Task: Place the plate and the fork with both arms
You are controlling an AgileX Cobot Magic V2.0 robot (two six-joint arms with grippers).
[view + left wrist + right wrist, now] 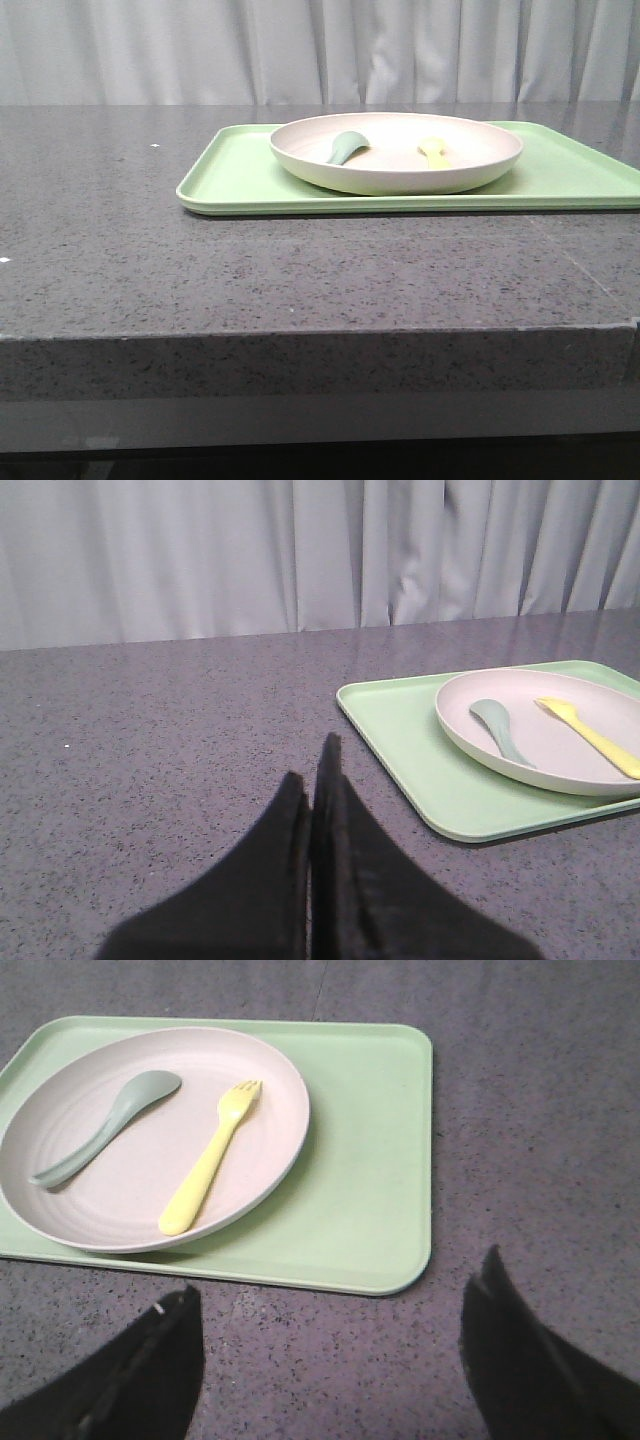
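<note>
The front camera sits low, near the table (200, 280) edge, looking forward across it to the curtain (300, 50). The left wrist camera looks level over its closed jaws toward the same curtain. The right wrist camera looks steeply down from close by. All three share the tray (240, 175), plate (400, 170), fork (210, 1160) and spoon (100, 1130).

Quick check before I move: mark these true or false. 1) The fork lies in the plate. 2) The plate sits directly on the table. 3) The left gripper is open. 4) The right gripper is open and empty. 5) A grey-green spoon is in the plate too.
1) True: the fork lies in the plate.
2) False: it sits on the green tray.
3) False: the left gripper is shut, holding nothing.
4) True: the right gripper is open, empty.
5) True: the spoon lies beside the fork.
</note>
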